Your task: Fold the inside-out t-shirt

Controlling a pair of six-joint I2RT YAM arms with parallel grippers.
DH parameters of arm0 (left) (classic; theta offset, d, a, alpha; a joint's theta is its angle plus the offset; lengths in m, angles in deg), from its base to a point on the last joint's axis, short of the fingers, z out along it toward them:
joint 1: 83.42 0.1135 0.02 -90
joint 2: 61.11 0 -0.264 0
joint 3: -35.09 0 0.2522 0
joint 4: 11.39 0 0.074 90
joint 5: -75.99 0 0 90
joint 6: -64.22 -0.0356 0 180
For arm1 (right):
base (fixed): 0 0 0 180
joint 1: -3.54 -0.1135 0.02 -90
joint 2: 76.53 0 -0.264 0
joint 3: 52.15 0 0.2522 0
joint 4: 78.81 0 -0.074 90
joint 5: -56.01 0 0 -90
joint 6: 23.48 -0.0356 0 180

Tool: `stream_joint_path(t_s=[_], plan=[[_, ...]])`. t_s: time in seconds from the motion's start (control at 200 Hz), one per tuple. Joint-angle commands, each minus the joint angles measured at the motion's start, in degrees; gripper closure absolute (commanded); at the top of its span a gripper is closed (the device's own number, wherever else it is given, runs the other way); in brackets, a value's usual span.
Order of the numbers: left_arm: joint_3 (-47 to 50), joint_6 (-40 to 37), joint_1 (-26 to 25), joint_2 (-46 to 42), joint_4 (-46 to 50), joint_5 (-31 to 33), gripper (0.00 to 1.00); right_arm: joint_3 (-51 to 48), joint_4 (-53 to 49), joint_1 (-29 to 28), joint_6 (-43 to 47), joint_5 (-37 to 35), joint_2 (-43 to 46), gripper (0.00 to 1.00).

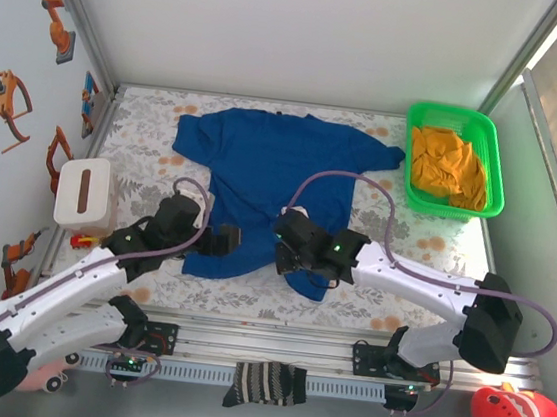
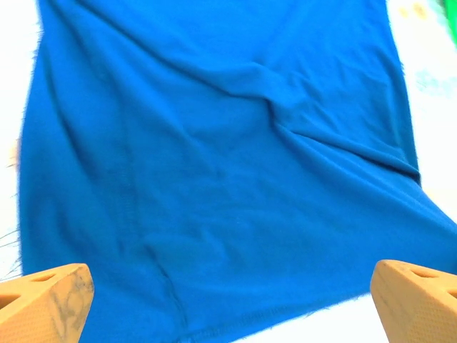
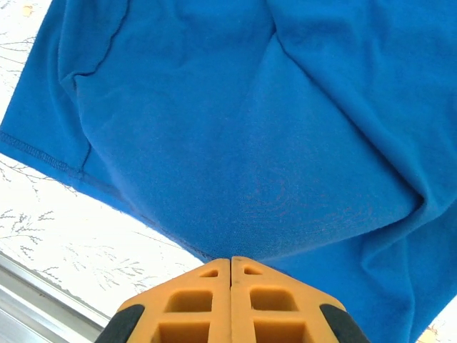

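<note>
Well above the t-shirt [image 1: 264, 162], left tool [image 2: 232, 307] gapes wide; right tool [image 3: 230, 271] seemingly pinches its hem.

The left arm [image 1: 68, 290] and right arm [image 1: 421, 280] reach inward, wrists raised. Left jaws gape wide; right jaws pinch the hem of the t-shirt [image 3: 250, 143].

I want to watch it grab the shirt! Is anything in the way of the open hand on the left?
No, nothing visible. The left gripper is open well above the near hem of the blue t-shirt, with bare cloth ahead of it. The right gripper is shut on that hem.
</note>
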Motion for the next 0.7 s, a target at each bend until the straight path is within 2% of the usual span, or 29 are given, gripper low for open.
stream_joint_path(t_s=[0.0,0.075,0.155,0.23,0.345,0.556,0.696], plan=[[3.11,-2.63,-7.44,-0.29,-3.55,8.69,0.00,0.24,-1.03,0.58,0.74,-1.64,1.25,1.00],[4.04,-2.72,-13.45,1.30,-4.89,15.28,0.00,-0.12,-0.50,0.95,0.79,-0.96,1.42,1.00],[3.72,-1.18,-16.41,4.38,-4.74,19.52,0.01,-0.78,0.90,1.34,1.53,1.91,0.33,1.00],[2.84,1.18,-16.60,6.99,-4.07,21.15,0.01,-1.61,-0.24,1.35,0.55,1.04,-0.30,0.82],[0.59,4.33,-16.58,9.47,-0.83,24.46,0.02,-6.27,-3.03,1.31,-3.22,-3.70,2.72,0.70],[-1.39,4.72,-16.48,8.88,0.13,24.96,0.03,-16.41,-8.63,1.29,-9.49,-6.29,11.32,0.60],[-2.29,4.22,-16.41,7.92,0.56,25.42,0.04,-21.32,-7.44,1.31,-11.90,-5.31,14.97,0.58]])
